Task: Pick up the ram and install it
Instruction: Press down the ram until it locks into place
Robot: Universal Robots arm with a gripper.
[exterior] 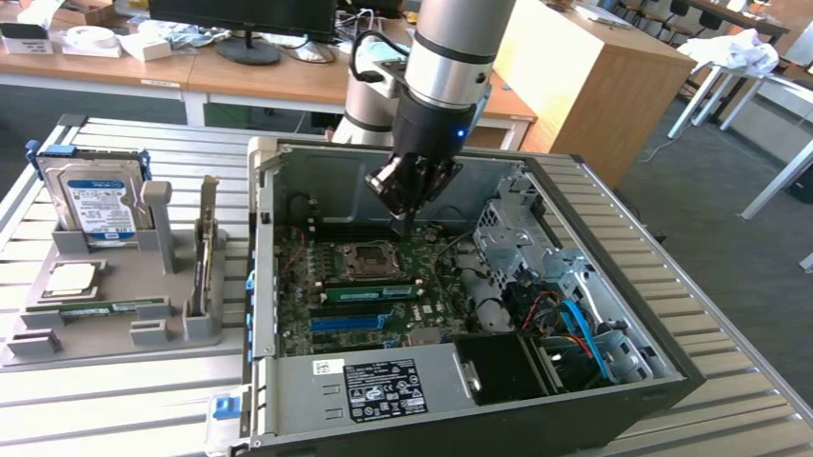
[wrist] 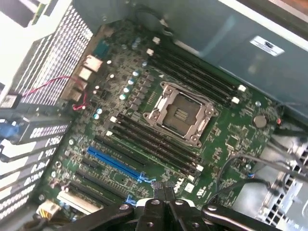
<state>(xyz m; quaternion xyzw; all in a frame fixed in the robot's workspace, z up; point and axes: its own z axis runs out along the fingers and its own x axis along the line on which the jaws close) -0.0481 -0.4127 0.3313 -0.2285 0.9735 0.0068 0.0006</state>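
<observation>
a universal robots arm (exterior: pixel 445 67) hangs over an open desktop computer case (exterior: pixel 610 286) lying on its side on a slatted metal table (exterior: pixel 114 390), its gripper (exterior: pixel 404 221) lowered into the case above the motherboard (exterior: pixel 368 286). the gripper's two dark fingers (wrist: pixel 166 190) are pressed together and hold nothing. in the wrist view they sit above the green board near the empty processor socket (wrist: pixel 180 115), whose metal frame is open, with rows of black memory slots (wrist: pixel 154 139) running on both sides of it and a blue expansion slot (wrist: pixel 115 163) further along.

the ram (exterior: pixel 121 307) lies flat in a groove of the grey parts holder (exterior: pixel 76 338) on the table, at the exterior view's left, well apart from the gripper and outside the case. it is a thin green stick with a pale label; finer detail is hard to make out from this angle. just behind it in the same holder sits a square silver processor chip (exterior: pixel 70 278), and a hard drive (exterior: pixel 95 195) stands upright at the back. a taller card with a metal bracket (exterior: pixel 204 252) stands on edge at the holder's side nearest the case. inside the case, a green stick (exterior: pixel 368 292) appears to sit in one slot already.
</observation>
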